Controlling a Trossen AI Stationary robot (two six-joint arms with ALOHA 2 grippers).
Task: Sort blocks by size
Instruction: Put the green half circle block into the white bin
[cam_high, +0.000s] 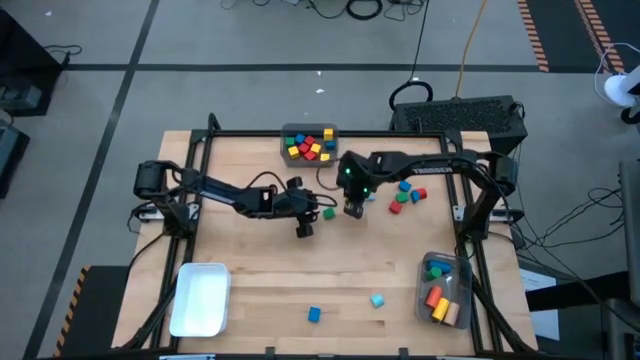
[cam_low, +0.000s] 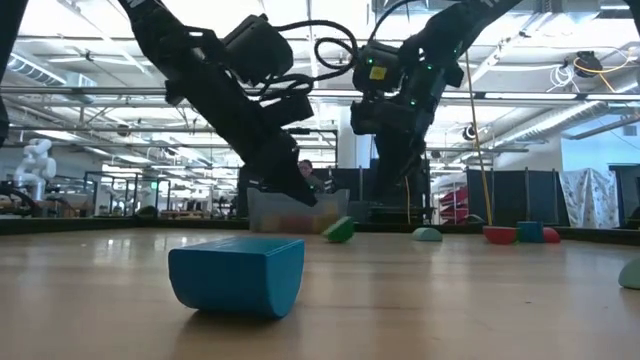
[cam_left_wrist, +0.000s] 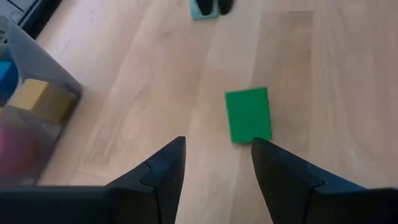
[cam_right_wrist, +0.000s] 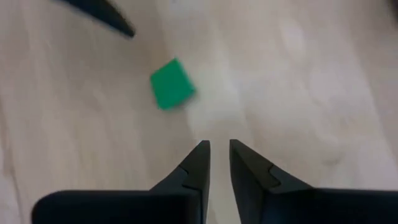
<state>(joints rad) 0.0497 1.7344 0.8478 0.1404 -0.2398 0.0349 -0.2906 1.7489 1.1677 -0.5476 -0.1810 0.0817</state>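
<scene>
My right claw (cam_right_wrist: 219, 163) hangs over bare table (cam_high: 270, 270) with its fingers drawn close, only a thin slit between them, and nothing pinched there. The right wrist view shows this plainly; from overhead I only see the claw (cam_high: 353, 208) as a dark knot just beside the green block (cam_high: 328, 214). That green block (cam_right_wrist: 171, 83) lies flat on the wood a little ahead of the claw, untouched.

My left claw (cam_left_wrist: 217, 165) stands with its fingers well apart and empty, the same green block (cam_left_wrist: 249, 115) lying just beyond its fingertips, nearer to one finger. In the high view this claw (cam_high: 303, 229) sits on the other side of the green block from the right one, so the block lies between the two.

Only the high view gives me the whole layout. Behind the green block, at the far edge, a grey bin (cam_high: 287, 135) holds red, yellow and blue cubes. Past the right claw a loose cluster of blocks (cam_high: 405, 195) lies scattered. Toward the near edge, well away from the green block, two blue blocks (cam_high: 345, 307) lie apart on the wood, with a white bin (cam_high: 200, 298) at one corner and a clear bin (cam_high: 447, 262) of longer pieces at the other.

The low view adds one of those blue blocks (cam_low: 238, 275) close up.
</scene>
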